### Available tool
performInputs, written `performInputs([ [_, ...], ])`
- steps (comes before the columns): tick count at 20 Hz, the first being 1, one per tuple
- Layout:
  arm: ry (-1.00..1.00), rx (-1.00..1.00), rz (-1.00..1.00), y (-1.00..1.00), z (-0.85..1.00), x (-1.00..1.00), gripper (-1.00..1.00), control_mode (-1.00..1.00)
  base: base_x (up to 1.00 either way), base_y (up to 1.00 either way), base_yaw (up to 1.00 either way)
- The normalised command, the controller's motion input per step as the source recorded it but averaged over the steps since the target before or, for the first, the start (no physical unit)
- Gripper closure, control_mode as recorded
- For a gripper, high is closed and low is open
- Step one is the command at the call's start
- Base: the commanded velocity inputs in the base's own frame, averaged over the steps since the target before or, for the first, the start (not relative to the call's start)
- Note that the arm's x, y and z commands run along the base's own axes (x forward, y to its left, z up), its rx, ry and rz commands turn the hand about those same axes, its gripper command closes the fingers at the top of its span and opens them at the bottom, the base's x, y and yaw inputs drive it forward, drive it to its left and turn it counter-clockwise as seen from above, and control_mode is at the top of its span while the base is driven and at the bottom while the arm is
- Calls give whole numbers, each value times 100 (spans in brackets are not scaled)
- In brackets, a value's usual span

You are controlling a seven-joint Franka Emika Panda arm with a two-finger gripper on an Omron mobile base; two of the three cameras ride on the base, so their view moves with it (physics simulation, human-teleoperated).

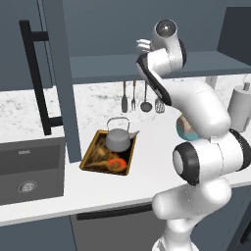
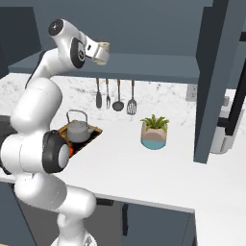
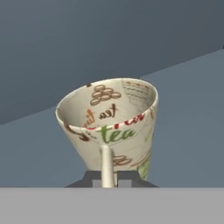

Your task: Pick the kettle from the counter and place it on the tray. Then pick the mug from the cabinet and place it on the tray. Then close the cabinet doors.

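Up at the cabinet shelf the gripper is clamped on the mug by its handle, tray holding kettle lies well below on the counter.

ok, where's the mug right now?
The mug is in the gripper, up at the cabinet shelf, above the hanging utensils in the right base view.
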Motion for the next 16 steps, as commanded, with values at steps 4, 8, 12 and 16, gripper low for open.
performInputs([
  [4, 0, 0, 0, 9, -5, -99, 100, -100, 0, 0, 0],
  [8, 0, 0, 1, 14, -16, -100, 100, -100, 0, 0, 0],
  [12, 5, 4, 5, 21, -23, -100, 100, -100, 0, 0, 0],
  [16, 12, 5, 4, 30, -31, -100, 100, -100, 0, 0, 0],
])
